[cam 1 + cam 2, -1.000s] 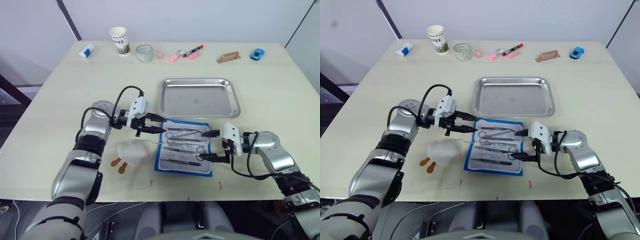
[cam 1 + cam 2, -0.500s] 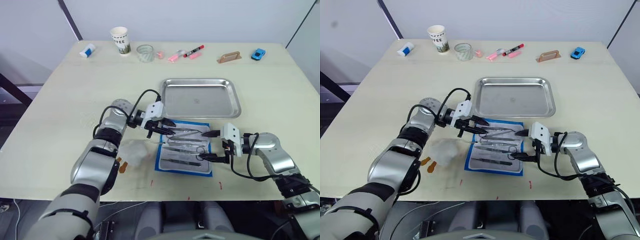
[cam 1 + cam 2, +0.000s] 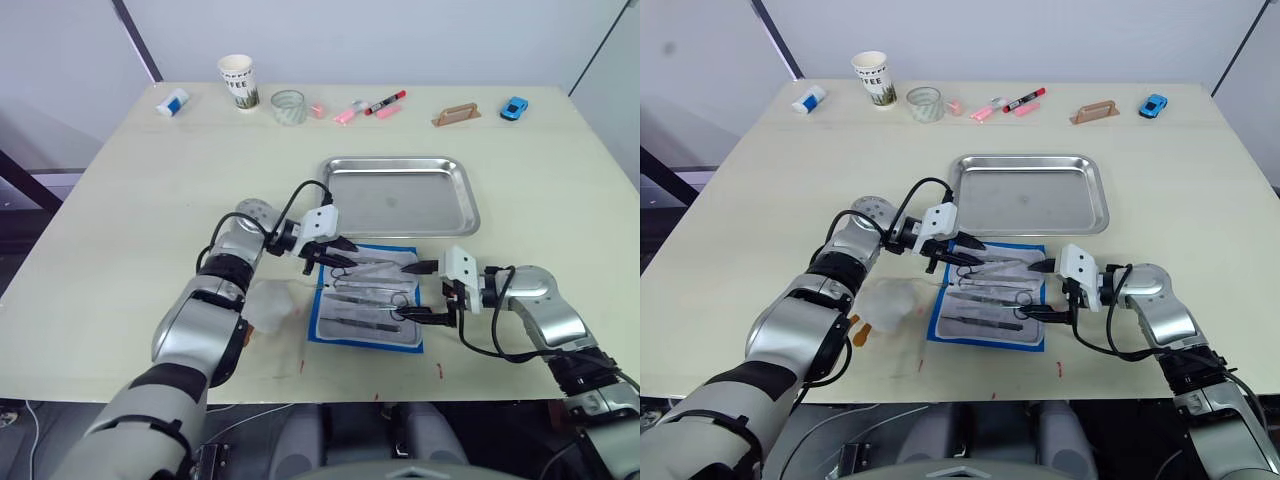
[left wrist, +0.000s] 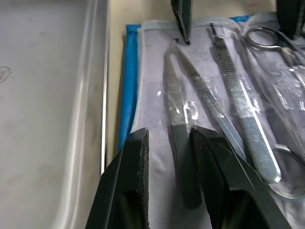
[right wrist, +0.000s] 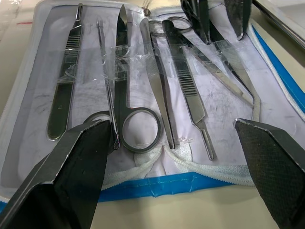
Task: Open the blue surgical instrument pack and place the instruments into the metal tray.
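Lying open and flat just in front of the metal tray (image 3: 400,195), near edge almost touching its rim: the blue surgical instrument pack (image 3: 366,297), bright blue border framing a pale grey-white lining edged with white woven trim. Resting side by side under clear plastic straps on that lining: the instruments (image 5: 143,90), slim and silvery, among them ring-handled scissors (image 5: 131,100), ribbed-grip tweezers (image 5: 188,93) and a flat scalpel handle (image 5: 64,93).

Hovering over the tray-side end of the pack: left gripper (image 4: 169,157), fingers parted narrowly and straddling the dark handle of one slim pointed tool (image 4: 178,124), pads close on either side but not seen pressing it. Just outside the jaws, the blue pack edge and then the tray rim.

Sitting at the opposite end of the pack: right gripper (image 5: 174,157), jaws spread wide and empty, the scissor rings and tweezer ends lying between them, the left gripper's tips facing from the far end
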